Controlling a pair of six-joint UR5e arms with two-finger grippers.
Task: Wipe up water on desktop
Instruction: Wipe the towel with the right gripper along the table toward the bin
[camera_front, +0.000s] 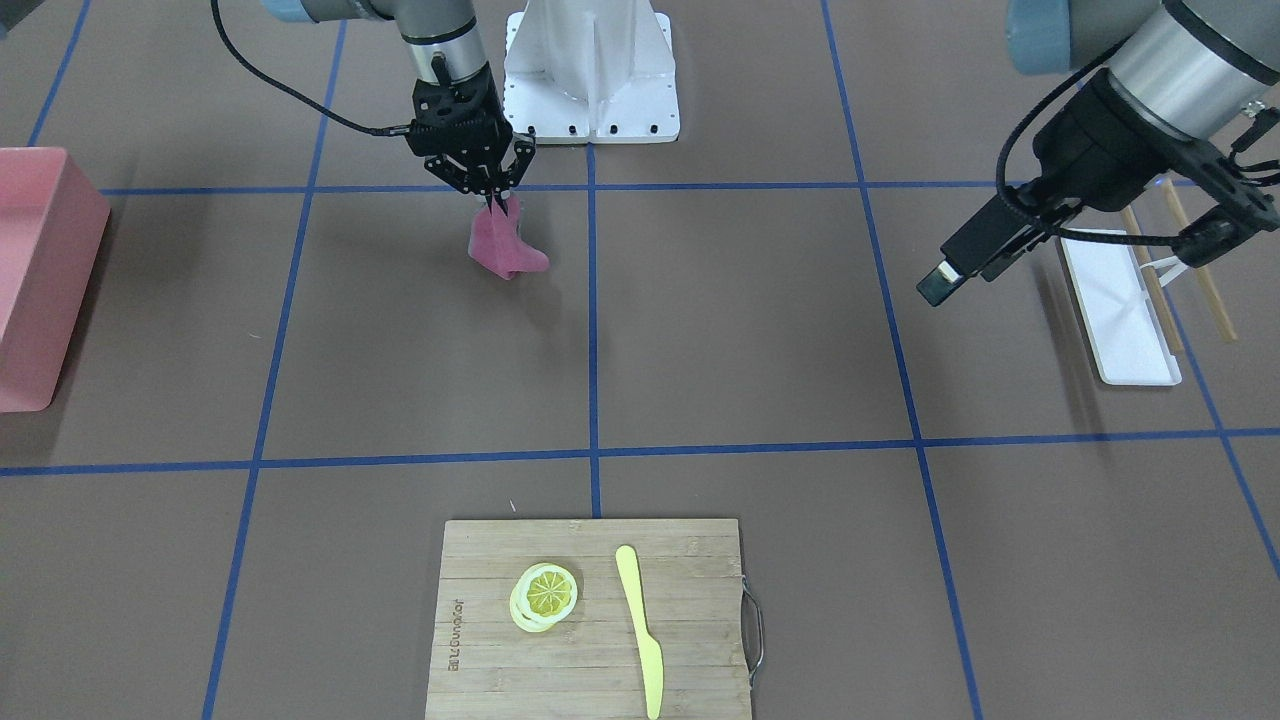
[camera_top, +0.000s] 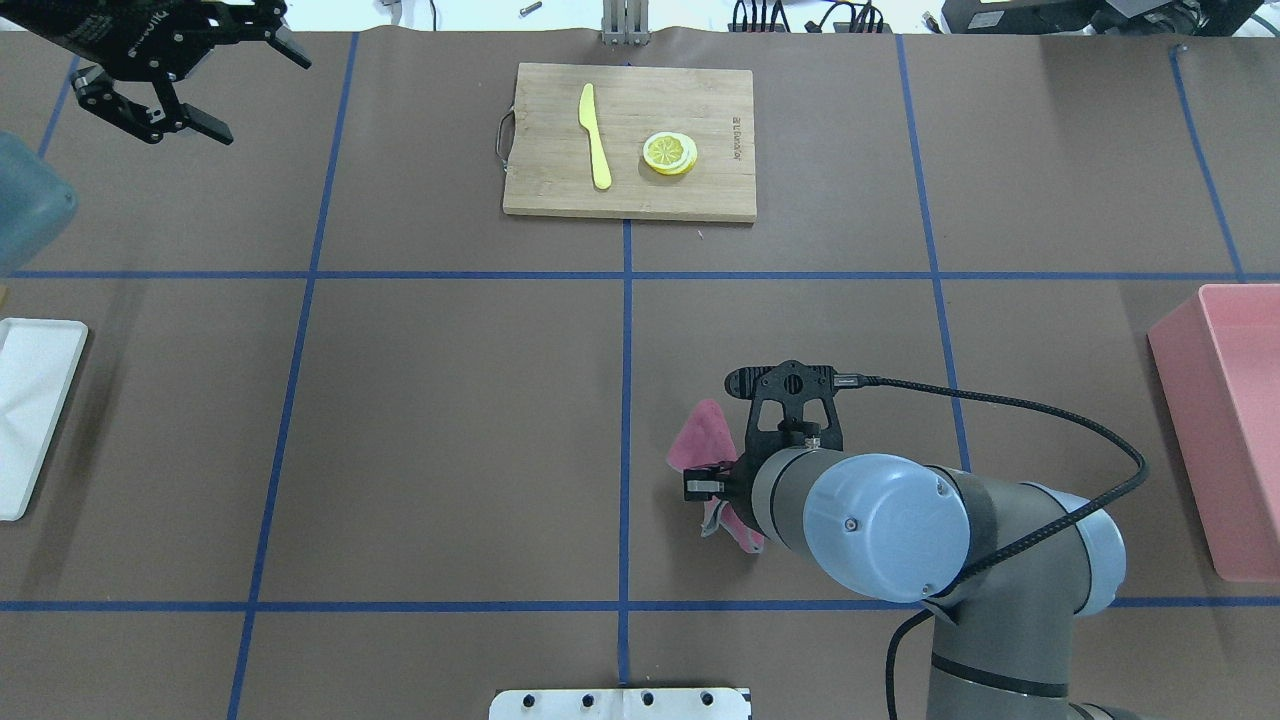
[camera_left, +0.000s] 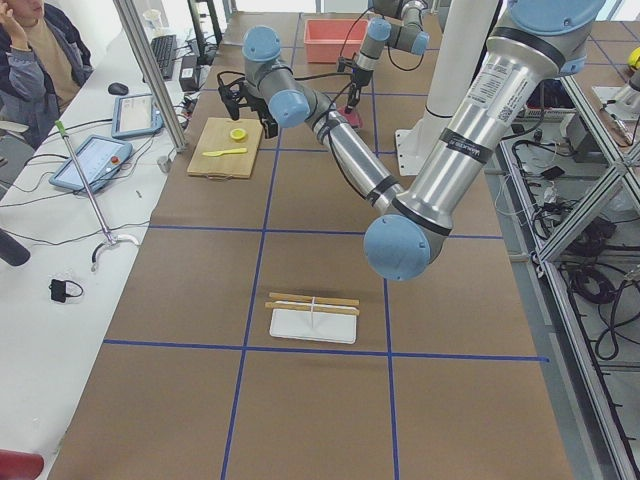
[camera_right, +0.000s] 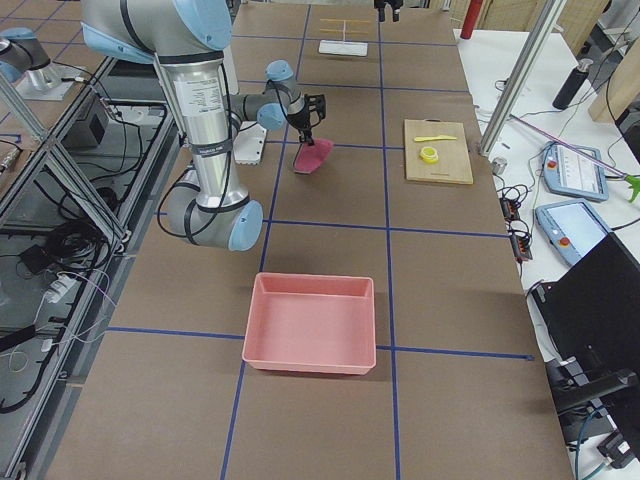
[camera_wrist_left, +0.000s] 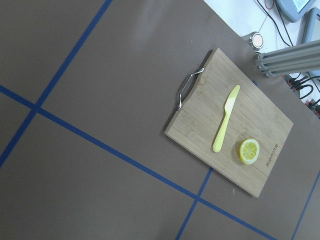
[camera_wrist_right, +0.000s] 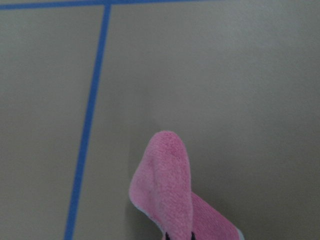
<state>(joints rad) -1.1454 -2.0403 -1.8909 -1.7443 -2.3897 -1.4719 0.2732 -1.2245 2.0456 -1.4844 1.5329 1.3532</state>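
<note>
The desktop (camera_front: 750, 320) is brown with blue tape lines; I see no water on it. My right gripper (camera_front: 495, 195) points down and is shut on the top fold of a pink cloth (camera_front: 508, 248), whose lower end hangs above the desktop just right of the centre line in the overhead view (camera_top: 700, 445). The right wrist view shows the cloth (camera_wrist_right: 167, 195) hanging from the fingertips over bare desktop. My left gripper (camera_top: 250, 90) is open and empty, held high over the far left of the desktop.
A bamboo cutting board (camera_top: 720, 195) with a yellow knife (camera_top: 595, 135) and a lemon slice (camera_top: 670, 153) lies at the far middle. A pink bin (camera_top: 1225, 420) stands at the right edge. A white tray (camera_top: 30, 400) lies at the left edge.
</note>
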